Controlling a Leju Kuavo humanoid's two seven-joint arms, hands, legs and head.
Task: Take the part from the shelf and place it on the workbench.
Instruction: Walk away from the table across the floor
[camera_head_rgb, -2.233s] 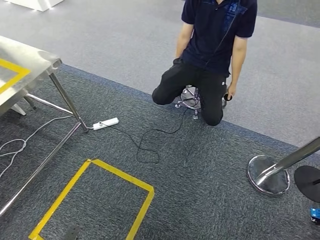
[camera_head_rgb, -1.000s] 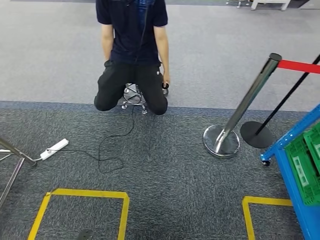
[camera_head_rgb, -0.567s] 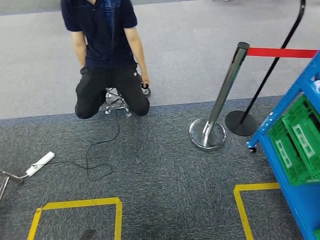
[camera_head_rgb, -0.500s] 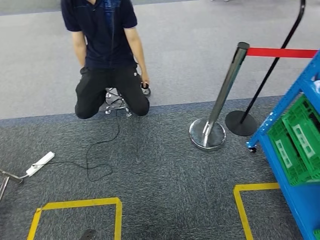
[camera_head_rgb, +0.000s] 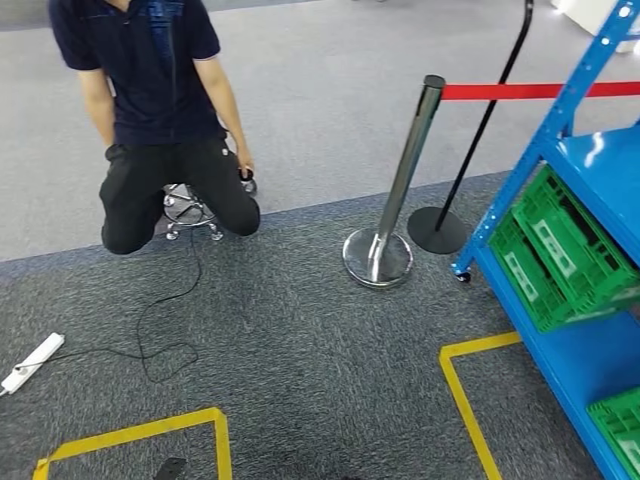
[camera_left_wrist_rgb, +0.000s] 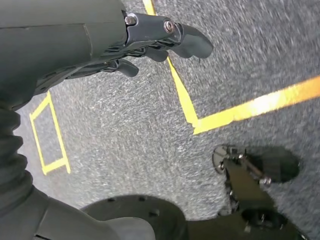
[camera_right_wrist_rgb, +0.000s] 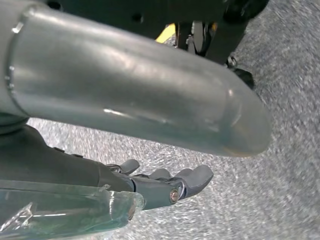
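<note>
Step in hand: approach to the shelf, judged from the task; nothing picked up yet.
Shelf: blue steel rack (camera_head_rgb: 560, 118) at the right edge of the head view, standing on the dark carpet (camera_head_rgb: 317, 340).
Task's part: not identifiable; presumably inside one of the green crates (camera_head_rgb: 560, 250) tilted on the rack's lowest level, contents hidden. Another green crate (camera_head_rgb: 620, 425) on the lowest level at the bottom-right corner.
Workbench: nowhere visible.
Left hand (camera_left_wrist_rgb: 151, 37): hanging over the carpet, fingers stretched out and slightly apart, holding nothing.
Right hand (camera_right_wrist_rgb: 166, 182): likewise hanging, fingers extended, empty.
Floor marks: yellow tape square (camera_head_rgb: 464, 395) in front of the rack, likely the standing spot; a second yellow tape outline (camera_head_rgb: 136, 435) near the bottom-left corner.
Doing it well: square up to the rack inside the taped square before reaching; keep the arms low until the crate opening faces the body; steer well apart from the chrome stanchion (camera_head_rgb: 396, 185) and its red belt (camera_head_rgb: 521, 91).
Bystander: person (camera_head_rgb: 155, 110) sitting on a small stool (camera_head_rgb: 185, 210) at the top-left, a black cable (camera_head_rgb: 162, 330) trailing to a white power strip (camera_head_rgb: 30, 362) at the left edge.
Writing: pale labels on the crates' sides, too small to read; no brand legible.
</note>
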